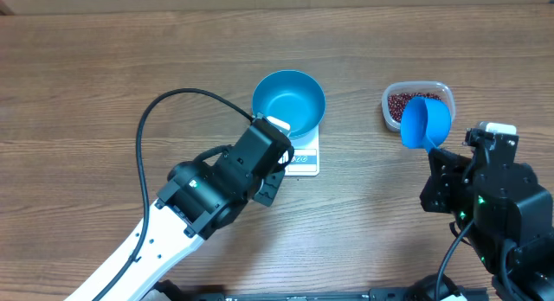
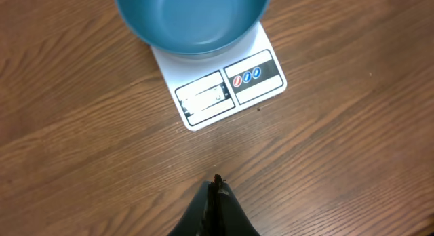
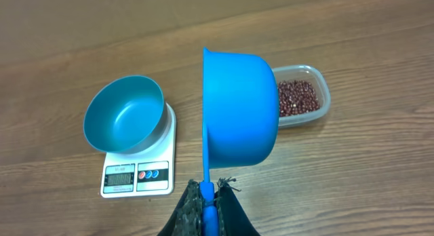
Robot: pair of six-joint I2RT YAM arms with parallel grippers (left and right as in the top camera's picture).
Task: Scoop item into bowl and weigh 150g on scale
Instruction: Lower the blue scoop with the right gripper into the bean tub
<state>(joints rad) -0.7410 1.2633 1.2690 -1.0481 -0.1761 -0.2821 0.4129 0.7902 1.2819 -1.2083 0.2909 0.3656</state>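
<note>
Pinching the scoop [image 3: 241,107] handle, the right hand [image 3: 209,193] hangs beside the tub [image 3: 324,93] of beans [image 3: 297,98], toward the tabletop's [image 1: 86,76] right edge; best dip deep, lift level. Empty bowl [image 1: 289,102] tops the central scale [image 1: 305,161]; left hand [image 2: 215,195] pressed together.

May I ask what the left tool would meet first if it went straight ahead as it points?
Probably the scale, at its display edge, ahead of the bowl; how high the left tool rides is unclear.
</note>
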